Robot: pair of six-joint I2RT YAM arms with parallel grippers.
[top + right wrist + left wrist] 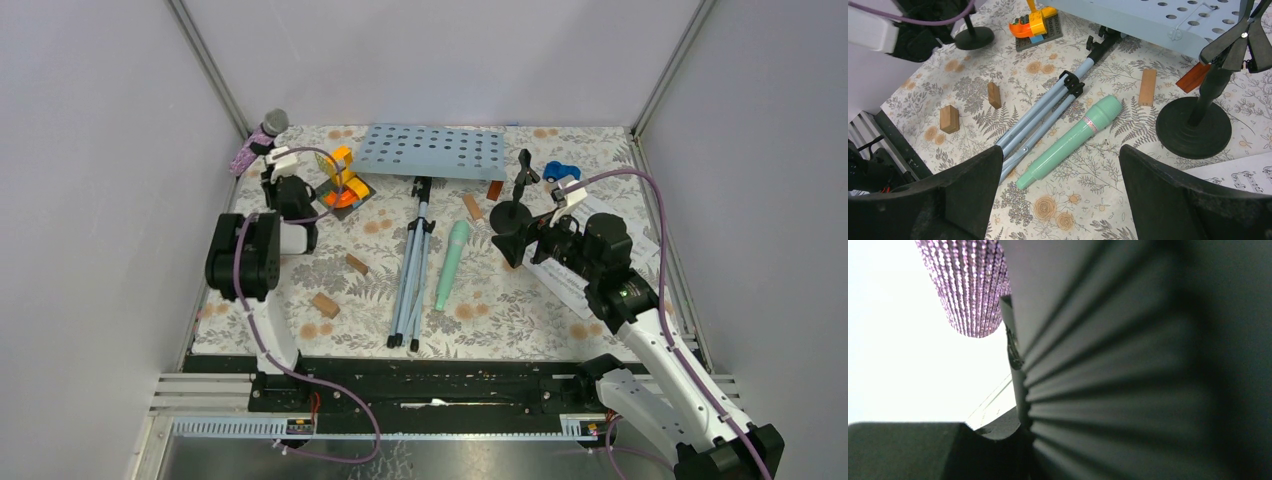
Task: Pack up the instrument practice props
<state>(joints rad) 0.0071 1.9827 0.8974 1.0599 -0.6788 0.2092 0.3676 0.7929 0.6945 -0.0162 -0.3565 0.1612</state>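
**Purple mic's grip unclear, right jaws wide over the mint one**

The left wrist view is nearly blocked. A blurred dark ribbed surface [1128, 390] fills its right side, and only a strip of the purple glitter microphone [970, 285] shows at upper left. From above, that microphone stands tilted at the upper left of the table [500, 310]. The left arm [245, 260] hides its holder, and the right wrist view catches only the holder's round base [973, 36].

The left jaws sit right against the microphone, but I cannot tell whether they pinch it. The right jaws are spread wide and hold nothing, above the mint-green microphone [1073, 140]. It lies beside the tripod legs [1043, 115] of the pale blue music rack [435, 150]. The second black holder [1193, 125] stands upright at centre right. The sheet music [1248, 175] is cut off at lower right.
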